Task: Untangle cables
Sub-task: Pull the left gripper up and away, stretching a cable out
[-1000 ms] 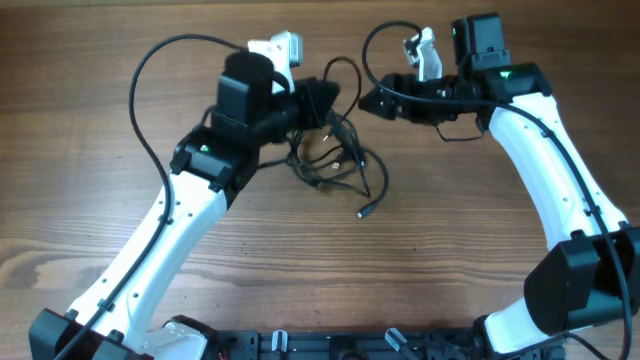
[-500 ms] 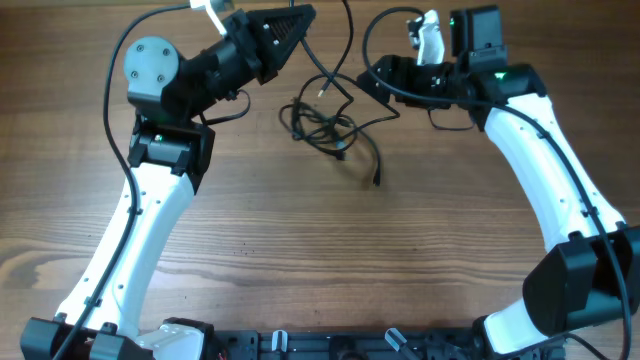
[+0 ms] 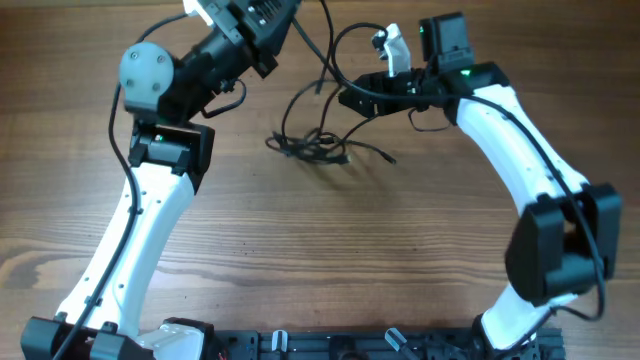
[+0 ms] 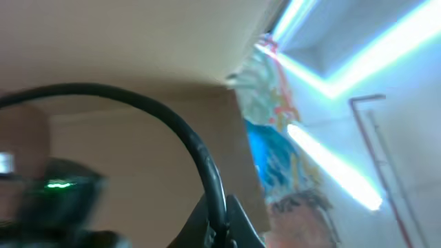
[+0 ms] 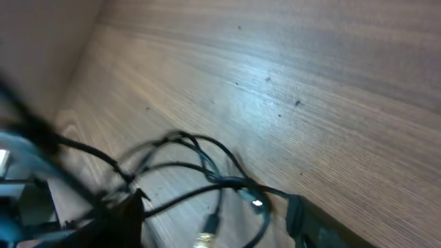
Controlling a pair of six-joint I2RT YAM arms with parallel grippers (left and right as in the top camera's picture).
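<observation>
overhead: the cables point(image 3: 312, 148) lie as a loose knot of thin black loops on the table point(image 3: 400, 260), between the two arms and toward the far edge, with one plug end point(image 3: 388, 157) trailing out to the side. one strand climbs out of the knot toward the left gripper point(image 3: 283, 8), which sits high at the top edge of the view. the left wrist view is blurred and looks away from the table, but a black strand arcs down into the gripper's tips, which look closed, so it reads as pinched on that strand. the right gripper point(image 3: 352, 98) hangs low, just beside the knot on its far side. in the right wrist view its fingers point(image 5: 127, 215) stand wide apart, the loops on the wood below and between them, and nothing i can see is gripped. handling, as a judgement: the cables are light, limp and smooth-skinned. they will drape rather than hold shape, a pull on one strand will likely drag the whole knot along, and a thin strand can slip through a pinch. the small plugs may snag inside loops. best hold is near a plug end or on a single strand clear of crossings, not the knot's middle. pull slowly, with the other gripper pinning the rest.
</observation>
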